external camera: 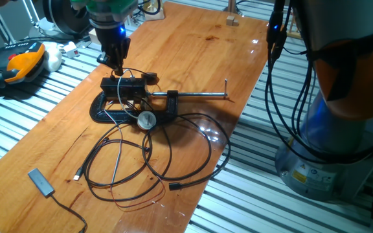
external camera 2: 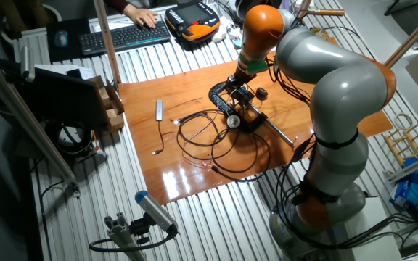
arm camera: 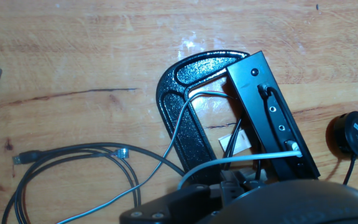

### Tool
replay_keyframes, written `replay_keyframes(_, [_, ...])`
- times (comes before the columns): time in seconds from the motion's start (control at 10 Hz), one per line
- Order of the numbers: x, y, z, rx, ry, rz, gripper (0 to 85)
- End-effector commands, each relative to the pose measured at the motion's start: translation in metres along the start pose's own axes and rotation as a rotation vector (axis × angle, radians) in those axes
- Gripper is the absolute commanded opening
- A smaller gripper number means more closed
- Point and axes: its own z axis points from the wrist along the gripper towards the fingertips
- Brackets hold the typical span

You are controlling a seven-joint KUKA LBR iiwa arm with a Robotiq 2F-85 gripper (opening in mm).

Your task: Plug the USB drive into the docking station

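Observation:
The docking station [external camera: 124, 87], a small black box with cables, sits clamped on the wooden table; in the hand view its port face [arm camera: 272, 115] shows a row of sockets and a white plug near the lower end. My gripper [external camera: 116, 66] hangs straight above its left end, fingers drawn together. The fingertips are empty, a little above the box and apart from it. The other fixed view shows the docking station [external camera 2: 239, 94] beneath the hand. My fingertips show low in the hand view.
A black G-clamp [external camera: 105, 111] with a long steel screw [external camera: 196, 96] holds the box. Looped cables [external camera: 147, 162] sprawl in front of it. A flat dongle [external camera: 41, 182] lies near the front left. A round black puck [arm camera: 351, 135] on a cable lies beside the box.

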Motion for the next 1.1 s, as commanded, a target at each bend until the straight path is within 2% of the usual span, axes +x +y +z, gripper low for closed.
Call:
replay_keyframes(0.0, [-0.0002, -0.0006, -0.0003, 0.0, 0.0, 0.0, 0.0])
replay_keyframes(1.0, [-0.0011, 0.0001, -0.0001, -0.002, 0.007, 0.009, 0.0])
